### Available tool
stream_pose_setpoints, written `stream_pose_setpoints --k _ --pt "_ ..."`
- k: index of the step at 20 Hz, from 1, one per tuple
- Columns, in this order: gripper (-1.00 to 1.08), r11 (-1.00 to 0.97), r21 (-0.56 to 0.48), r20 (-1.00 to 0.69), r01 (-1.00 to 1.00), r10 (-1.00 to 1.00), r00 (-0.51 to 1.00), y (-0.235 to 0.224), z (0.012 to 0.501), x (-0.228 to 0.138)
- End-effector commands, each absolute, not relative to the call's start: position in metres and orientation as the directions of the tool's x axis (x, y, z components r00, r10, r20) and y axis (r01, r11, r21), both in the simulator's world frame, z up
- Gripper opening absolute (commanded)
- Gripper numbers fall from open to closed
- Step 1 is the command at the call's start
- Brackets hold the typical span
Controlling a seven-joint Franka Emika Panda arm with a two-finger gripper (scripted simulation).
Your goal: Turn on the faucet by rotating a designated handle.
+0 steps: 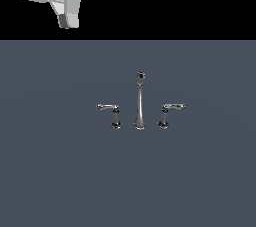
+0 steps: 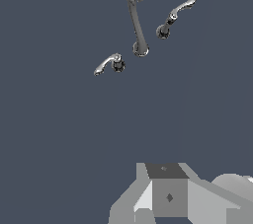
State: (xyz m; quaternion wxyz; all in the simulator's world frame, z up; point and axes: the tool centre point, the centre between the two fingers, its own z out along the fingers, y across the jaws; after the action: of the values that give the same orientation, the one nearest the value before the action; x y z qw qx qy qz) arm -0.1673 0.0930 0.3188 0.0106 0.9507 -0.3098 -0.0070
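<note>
While hanging high at the exterior view's upper left, well apart from everything below, showed only partly: pale arm housing with the claw (image 1: 69, 13) pointing down, cropped by the frame edge. Could not tell how far open the claw stood, since only one grey fingertip (image 1: 64, 20) read clearly and the wrist view gave just blocky grey housing at its edge; held nothing, as far as either view showed. Sat near the middle of the flat slate-blue table (image 1: 50, 171): the small chrome faucet (image 1: 140, 103), a tall slim spout (image 1: 139, 116) with a dark round tip, flanked by two short-posted levers. Stood at the exterior view's left of the spout: the handle (image 1: 111, 111), a thin flat arm atop a flared post, arm pointing away from the spout; mirrored on the other side by the twin lever (image 1: 169, 111). Judged as the opening approach, with no contact made and the turning not begun. Called next for a long descent toward the handle, lining up beside its thin arm so a sideways push could swing it around the post, while keeping clear of the spout just beside it. Remained hard to read: the levers' exact angle, tiny and glinting; also uncertain which lever in the wrist view matched the handle.
</note>
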Motion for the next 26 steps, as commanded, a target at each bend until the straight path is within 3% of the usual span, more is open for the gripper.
stream_pose_setpoints --k 1,26 --pt "-1.0 -0.773 0.022 -0.006 -0.634 -0.634 0.773 0.098 0.304 -0.158" --pt "-1.0 -0.377 0.007 -0.005 -0.926 -0.926 0.377 0.111 0.179 -0.062"
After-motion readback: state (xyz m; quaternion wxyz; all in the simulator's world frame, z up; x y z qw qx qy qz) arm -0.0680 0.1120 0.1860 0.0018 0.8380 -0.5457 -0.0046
